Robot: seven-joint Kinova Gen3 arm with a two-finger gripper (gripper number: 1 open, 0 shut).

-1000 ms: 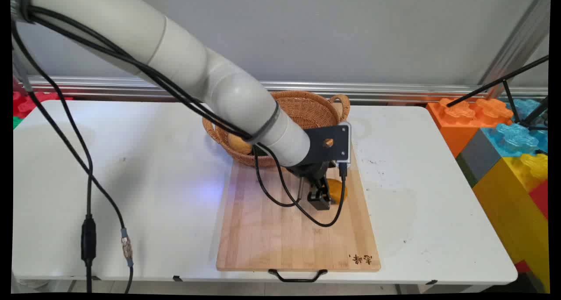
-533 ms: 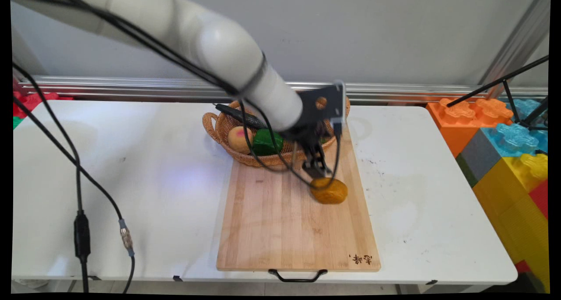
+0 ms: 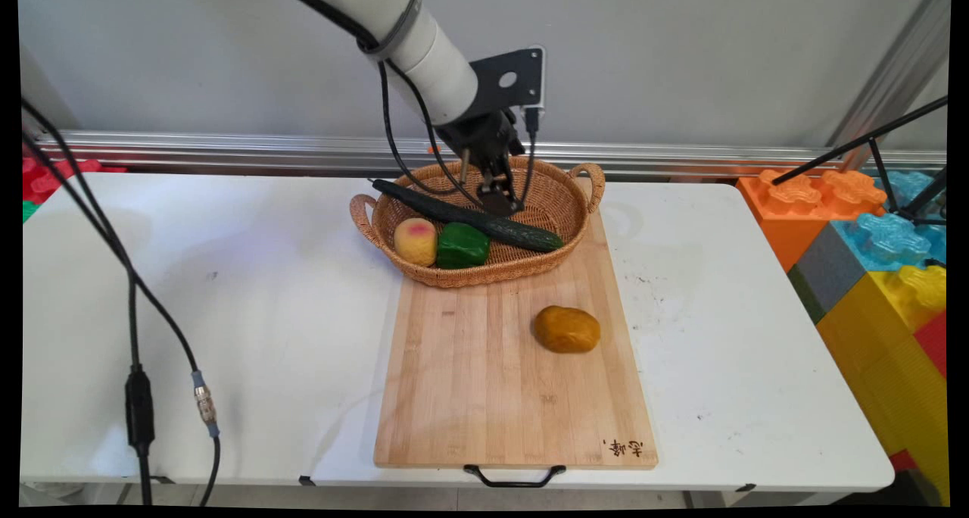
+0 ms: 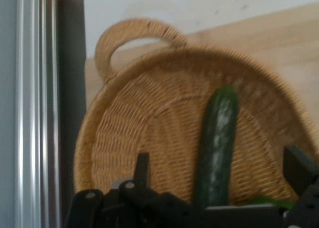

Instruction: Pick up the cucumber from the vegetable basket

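Note:
My gripper hangs open and empty over the back of a wicker basket, just above a long dark green cucumber that lies slantwise in it. Beside the cucumber in the basket sit a green pepper and a yellow-pink peach. In the hand view the open gripper looks down on the cucumber and the basket's rim. A brown-orange potato-like lump lies alone on the wooden cutting board in front of the basket.
Large coloured toy blocks stand off the table's right end, with black tripod legs over them. Black cables hang at the left. A metal rail runs along the wall behind the table.
The gripper has left the brown-orange lump on the cutting board, risen, and moved back over the basket. The arm now uncovers the basket's contents.

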